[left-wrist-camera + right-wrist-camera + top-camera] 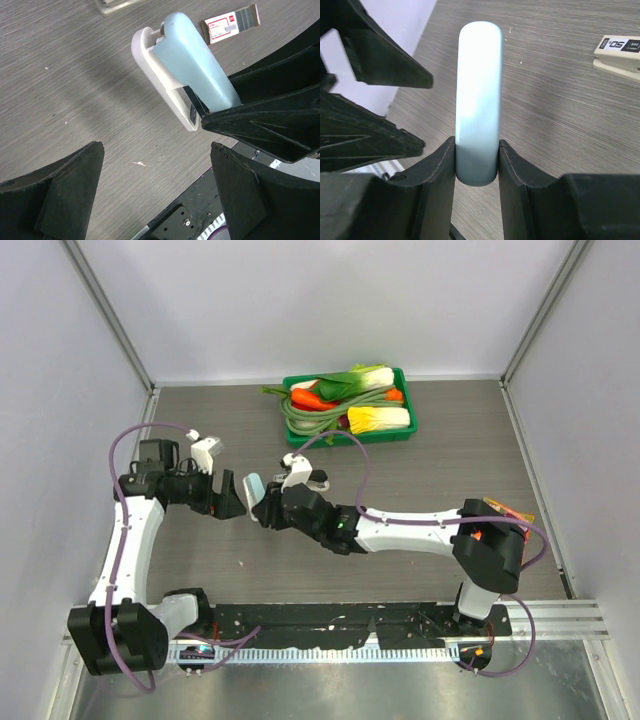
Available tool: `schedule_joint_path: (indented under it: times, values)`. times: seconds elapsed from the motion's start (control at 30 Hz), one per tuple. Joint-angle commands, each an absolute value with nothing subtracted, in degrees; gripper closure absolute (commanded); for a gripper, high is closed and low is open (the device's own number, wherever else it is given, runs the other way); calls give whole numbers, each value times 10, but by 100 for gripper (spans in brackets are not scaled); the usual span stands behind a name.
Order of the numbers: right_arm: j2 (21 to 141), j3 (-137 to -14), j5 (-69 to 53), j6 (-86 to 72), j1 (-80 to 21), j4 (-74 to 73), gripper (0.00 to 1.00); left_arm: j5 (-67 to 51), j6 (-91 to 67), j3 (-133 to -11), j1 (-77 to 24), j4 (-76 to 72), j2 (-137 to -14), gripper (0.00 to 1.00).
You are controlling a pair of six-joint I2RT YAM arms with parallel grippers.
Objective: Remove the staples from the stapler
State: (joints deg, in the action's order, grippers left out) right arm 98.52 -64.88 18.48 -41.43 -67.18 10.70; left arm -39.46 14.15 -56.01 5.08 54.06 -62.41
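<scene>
Above the table, at 9 o'clock of its middle: the stapler [254, 486], pale blue over white, slim. Judged rigid, light, with a smooth shell likely to slip. It is pinched by its narrow sides at one end in the right gripper [477, 150]. The end that seems hinged projects free. Suggested second hold: the white base, leaving the blue top free to swing. Staples: none visible. Left gripper [155, 200]: spread wide, empty, just beside at the stapler's 9 o'clock. Red-and-white packet [230, 24]: on the tabletop beyond.
</scene>
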Motion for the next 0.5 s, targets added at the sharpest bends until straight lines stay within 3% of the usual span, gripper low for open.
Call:
schedule_joint_path:
  times: [0.0,0.47]
  values:
    - [935,-614,178,-480,-661,227,98,-448,165,-564,43,538,-636,9]
    - [936,-590,108,-539,-640,303,99,-511,203,-563,14,543,-649,16]
